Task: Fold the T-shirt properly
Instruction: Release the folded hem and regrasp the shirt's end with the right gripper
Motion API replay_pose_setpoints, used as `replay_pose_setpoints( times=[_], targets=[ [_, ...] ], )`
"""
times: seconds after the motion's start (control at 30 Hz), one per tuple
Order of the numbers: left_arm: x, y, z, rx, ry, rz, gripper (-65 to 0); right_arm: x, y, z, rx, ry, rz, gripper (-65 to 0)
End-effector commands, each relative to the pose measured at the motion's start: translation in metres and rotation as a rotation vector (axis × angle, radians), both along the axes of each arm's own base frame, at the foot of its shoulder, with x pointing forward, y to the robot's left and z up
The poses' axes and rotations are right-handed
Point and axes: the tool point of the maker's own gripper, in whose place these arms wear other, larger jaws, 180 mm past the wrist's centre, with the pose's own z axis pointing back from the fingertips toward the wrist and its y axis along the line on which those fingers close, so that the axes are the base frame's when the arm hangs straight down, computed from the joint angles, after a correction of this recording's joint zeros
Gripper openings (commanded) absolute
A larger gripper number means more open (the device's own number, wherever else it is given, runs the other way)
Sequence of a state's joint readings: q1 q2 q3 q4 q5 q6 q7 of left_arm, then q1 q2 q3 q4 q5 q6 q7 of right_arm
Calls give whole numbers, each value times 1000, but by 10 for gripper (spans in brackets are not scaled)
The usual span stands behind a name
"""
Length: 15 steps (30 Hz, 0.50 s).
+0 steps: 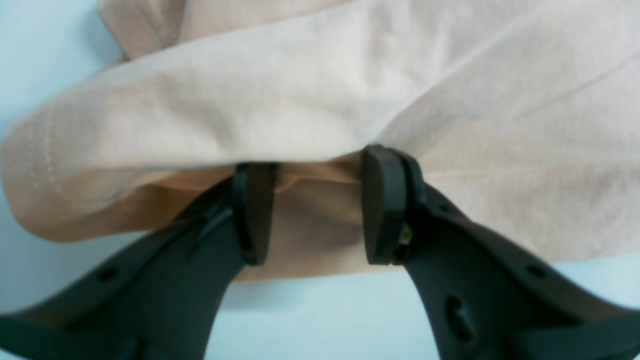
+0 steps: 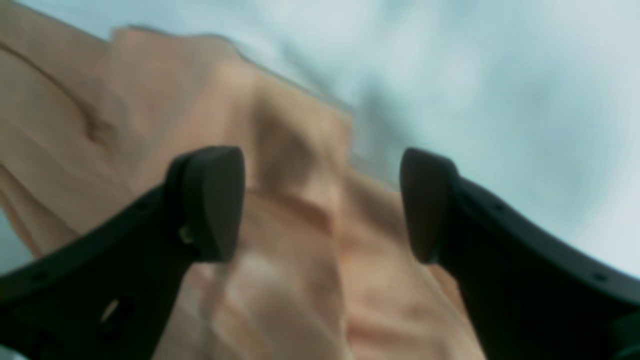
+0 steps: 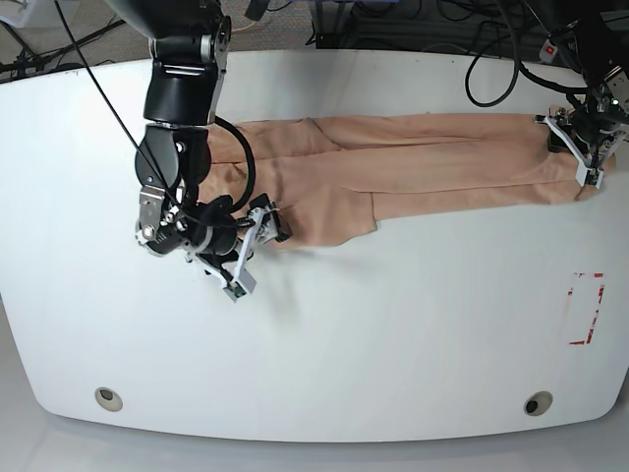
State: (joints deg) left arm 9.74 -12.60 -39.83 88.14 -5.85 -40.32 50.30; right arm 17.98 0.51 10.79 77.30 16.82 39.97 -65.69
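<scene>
White table point(image 3: 393, 334), T-shirt point(image 3: 442, 162) stretched flat on it — red marking point(image 3: 587, 308) near edge

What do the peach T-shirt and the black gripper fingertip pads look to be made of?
Peach T-shirt: thin, soft knit cloth, matte; it drapes and creases softly, with a faint weave texture showing. Black gripper fingertip pads: likely matte rubber or soft plastic, smooth with rounded edges and no shine; the blur leaves it open.
</scene>
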Motion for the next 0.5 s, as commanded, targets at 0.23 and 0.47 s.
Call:
replay_pose_setpoints(
  times=[0.23,0.47],
  targets=[
    [0,10,7,37,5,7,-394,23,12,-11,123,31,-31,-185],
    [-1,10,5,34,11,6,-394,21,37,-9,169,32,-13,-515]
  ],
)
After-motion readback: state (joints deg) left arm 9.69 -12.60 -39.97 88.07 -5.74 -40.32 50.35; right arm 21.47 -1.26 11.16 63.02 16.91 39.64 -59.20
